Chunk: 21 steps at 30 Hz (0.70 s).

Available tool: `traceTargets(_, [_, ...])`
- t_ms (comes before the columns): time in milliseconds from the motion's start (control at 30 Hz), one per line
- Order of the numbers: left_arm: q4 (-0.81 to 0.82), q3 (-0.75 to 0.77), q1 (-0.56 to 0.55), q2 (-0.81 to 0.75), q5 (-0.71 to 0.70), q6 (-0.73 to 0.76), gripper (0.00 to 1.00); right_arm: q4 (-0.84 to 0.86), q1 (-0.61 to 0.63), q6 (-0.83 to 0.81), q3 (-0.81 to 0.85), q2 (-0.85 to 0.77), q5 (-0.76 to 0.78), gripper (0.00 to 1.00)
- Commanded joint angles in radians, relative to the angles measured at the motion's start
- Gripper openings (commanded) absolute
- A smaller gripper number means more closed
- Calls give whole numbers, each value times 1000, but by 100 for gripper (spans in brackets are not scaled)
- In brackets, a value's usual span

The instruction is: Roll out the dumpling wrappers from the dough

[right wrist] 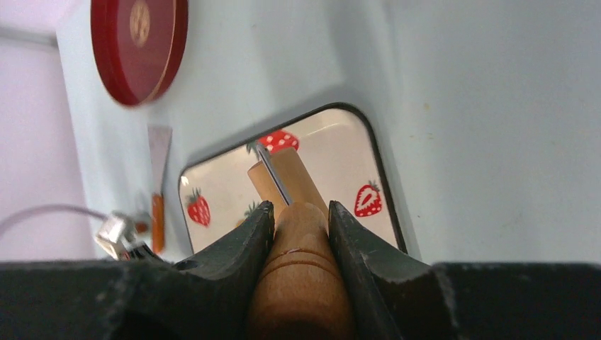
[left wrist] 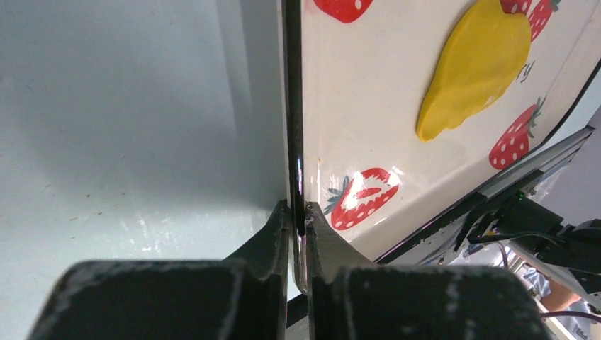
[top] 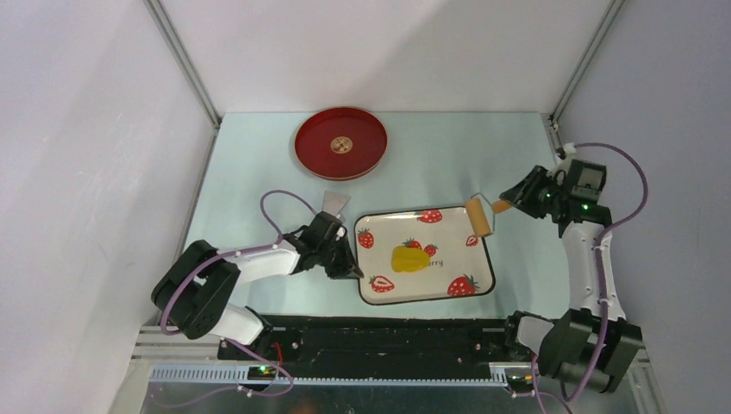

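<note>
The dough point(top: 409, 259) is a flattened, irregular yellow patch in the middle of the strawberry tray point(top: 448, 240). In the left wrist view, the dough point(left wrist: 475, 67) lies far up the tray point(left wrist: 368, 106). My left gripper point(top: 352, 271) is shut on the tray's left rim, and its fingers point(left wrist: 298, 219) pinch the dark edge. My right gripper point(top: 509, 204) is shut on the handle of the wooden roller point(top: 477, 216), whose drum hangs above the tray's far right corner. The right wrist view shows the handle between the jaws point(right wrist: 301, 216) and the drum point(right wrist: 287, 177) beyond. Dumpling wrappers are out of view.
A red round plate point(top: 340, 142) sits at the back of the table, also visible as the plate point(right wrist: 138, 49) in the right wrist view. A metal scraper point(top: 334, 203) lies just behind my left gripper. Frame walls close in both sides.
</note>
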Motion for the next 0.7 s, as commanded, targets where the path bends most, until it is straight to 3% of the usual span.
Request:
traceTargets(0, [-96, 10, 3, -32, -35, 70, 18, 110, -128, 209, -51, -1, -63, 0])
traceTargets(100, [-117, 48, 7, -74, -44, 91, 44, 174, -224, 283, -112, -1, -60, 0])
traceTargets(233, [-167, 110, 12, -150, -48, 122, 62, 223, -315, 283, -157, 28, -51, 0])
traceTargets(367, [-208, 140, 27, -263, -72, 132, 73, 249, -416, 286, -173, 87, -65, 0])
traceTargets(533, [-218, 109, 101, -424, -65, 123, 79, 278, -447, 269, -186, 181, -64, 1])
traceTargets(667, [-229, 60, 204, -535, -35, 108, 80, 273, -444, 243, -187, 252, -63, 14])
